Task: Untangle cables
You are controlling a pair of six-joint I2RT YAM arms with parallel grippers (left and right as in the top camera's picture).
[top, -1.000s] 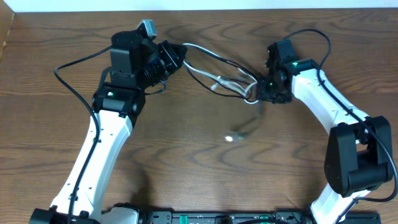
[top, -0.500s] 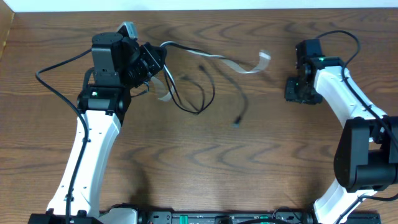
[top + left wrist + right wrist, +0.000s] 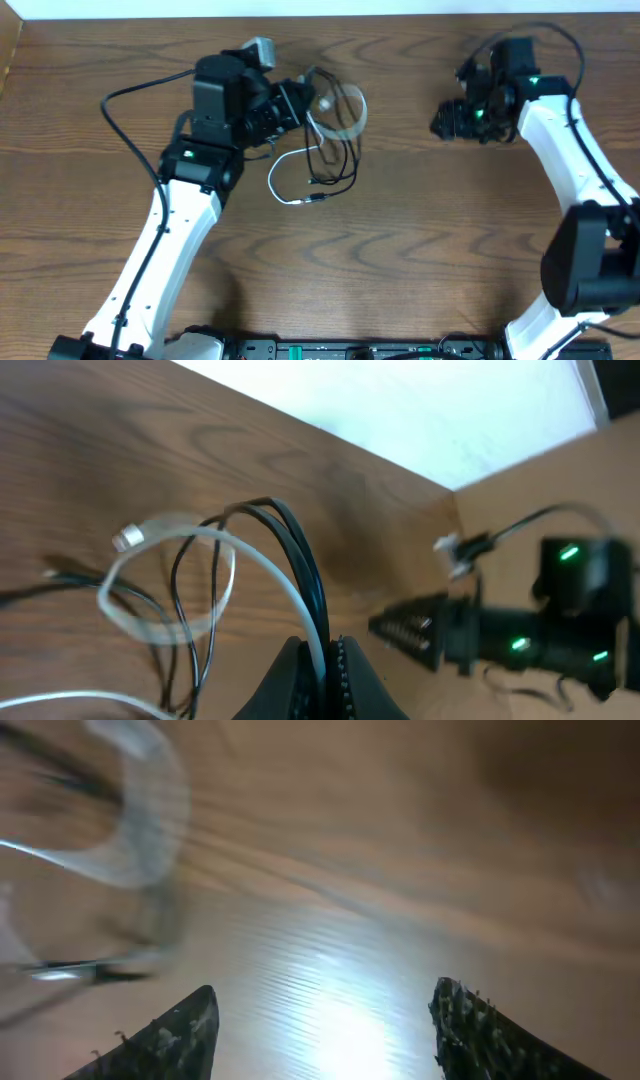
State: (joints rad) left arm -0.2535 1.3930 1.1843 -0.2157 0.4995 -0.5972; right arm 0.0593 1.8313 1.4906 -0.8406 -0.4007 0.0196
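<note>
Half a second ago the cords trailed out across the table toward the right arm. Now they hang bunched in one loose bundle just beside the left gripper (image 3: pixel 322 652), which has swung to the right, while the right gripper (image 3: pixel 322 988) has shifted up and to the left.

Nearest the left wrist camera, the left fingers are pressed together on both strands at once: the black cable (image 3: pixel 340 162) and the white cable (image 3: pixel 360 110) run side by side out of the pinch. Beyond the fingers, the white one curls into a broad loop and a thinner lower arc. The black loops hang through and across it, and a small plug end hangs in the air below.

By that showing, little is finished — the two cords cross in several places and share one grip, so drawing them apart and laying each down separately seems yet to be done.

Farther off, the right gripper's jaws are spread wide with nothing between them. It points toward the bundle and is well apart from it. The left arm reaches forward with its wrist turned rightward, and the right arm stretches up its side and bends inward.
</note>
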